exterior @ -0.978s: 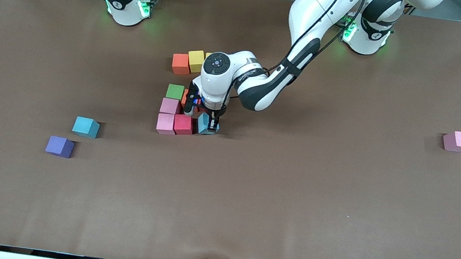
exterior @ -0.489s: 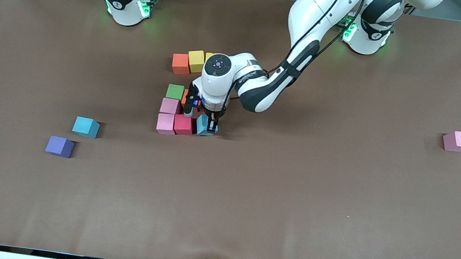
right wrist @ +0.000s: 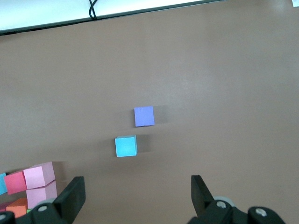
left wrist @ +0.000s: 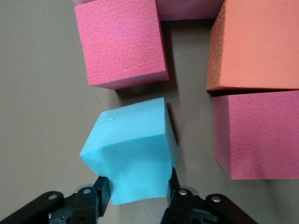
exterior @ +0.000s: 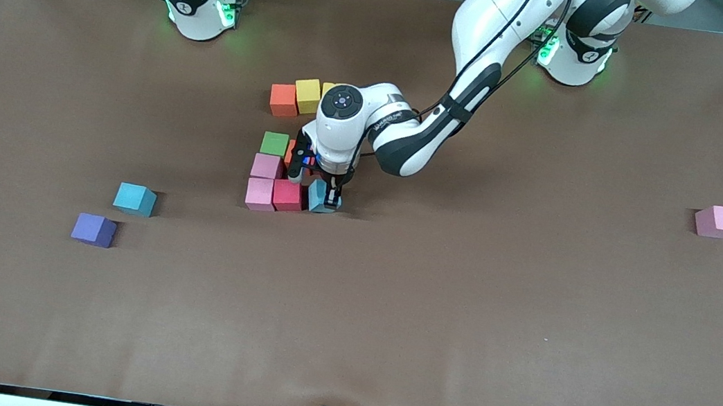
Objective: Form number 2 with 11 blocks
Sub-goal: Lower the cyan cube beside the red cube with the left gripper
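Observation:
My left gripper (exterior: 327, 197) (left wrist: 138, 196) is shut on a light blue block (exterior: 316, 195) (left wrist: 133, 149), tilted and low, beside a red block (exterior: 287, 194) (left wrist: 121, 44). That red block and a pink block (exterior: 260, 193) form the row nearest the front camera. Another pink block (exterior: 266, 166), a green block (exterior: 275, 143), an orange block (left wrist: 257, 46) and a second red block (left wrist: 259, 135) lie close by, the last two hidden under the arm in the front view. An orange block (exterior: 283, 100) and a yellow block (exterior: 307, 95) lie farther back. My right gripper (right wrist: 135, 193) waits open, high over the table.
Loose blocks lie apart from the cluster: a light blue one (exterior: 135, 199) (right wrist: 126, 146) and a purple one (exterior: 94, 229) (right wrist: 144, 116) toward the right arm's end, and a pink one (exterior: 719, 221) toward the left arm's end. The brown table cover (exterior: 458, 314) stretches to every edge.
My left gripper has shifted the light blue block slightly closer to the red block. The right arm has not moved.

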Controlling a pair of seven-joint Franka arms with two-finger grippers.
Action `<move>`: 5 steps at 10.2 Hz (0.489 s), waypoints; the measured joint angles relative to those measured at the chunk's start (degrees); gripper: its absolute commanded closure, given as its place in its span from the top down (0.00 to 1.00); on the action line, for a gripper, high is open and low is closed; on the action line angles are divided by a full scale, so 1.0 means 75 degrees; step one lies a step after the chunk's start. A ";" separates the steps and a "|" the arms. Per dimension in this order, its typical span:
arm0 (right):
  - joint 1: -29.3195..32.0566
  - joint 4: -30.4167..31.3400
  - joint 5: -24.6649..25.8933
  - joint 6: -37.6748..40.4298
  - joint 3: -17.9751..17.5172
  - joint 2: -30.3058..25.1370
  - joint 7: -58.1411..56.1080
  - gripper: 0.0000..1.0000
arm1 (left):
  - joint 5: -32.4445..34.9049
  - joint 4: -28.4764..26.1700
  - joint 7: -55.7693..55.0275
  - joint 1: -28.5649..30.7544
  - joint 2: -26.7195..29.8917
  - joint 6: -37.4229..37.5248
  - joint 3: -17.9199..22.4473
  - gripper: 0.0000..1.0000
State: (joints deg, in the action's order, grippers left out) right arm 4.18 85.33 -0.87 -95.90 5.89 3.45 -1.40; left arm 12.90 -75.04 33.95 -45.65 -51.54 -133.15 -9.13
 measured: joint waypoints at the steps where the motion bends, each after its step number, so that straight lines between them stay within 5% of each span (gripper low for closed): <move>1: 0.0000 0.0000 0.0000 0.0000 -0.0001 0.0000 0.0000 1.00 | 0.0000 0.0000 0.0000 0.0000 -0.0001 -0.0006 -0.0001 0.29; 3: 0.0000 0.0000 0.0000 0.0000 -0.0002 -0.0002 0.0000 1.00 | 0.0000 0.0000 0.0001 0.0000 -0.0003 -0.0012 -0.0001 0.37; 5: 0.0000 0.0000 -0.0001 0.0001 -0.0006 -0.0008 0.0000 1.00 | 0.0000 0.0000 0.0001 0.0000 -0.0003 -0.0014 -0.0001 0.56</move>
State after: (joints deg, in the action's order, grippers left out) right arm 4.18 85.33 -0.88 -95.89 5.85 3.40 -1.40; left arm 12.90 -75.04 33.96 -45.65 -51.57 -133.26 -9.14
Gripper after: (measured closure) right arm 0.000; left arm 0.498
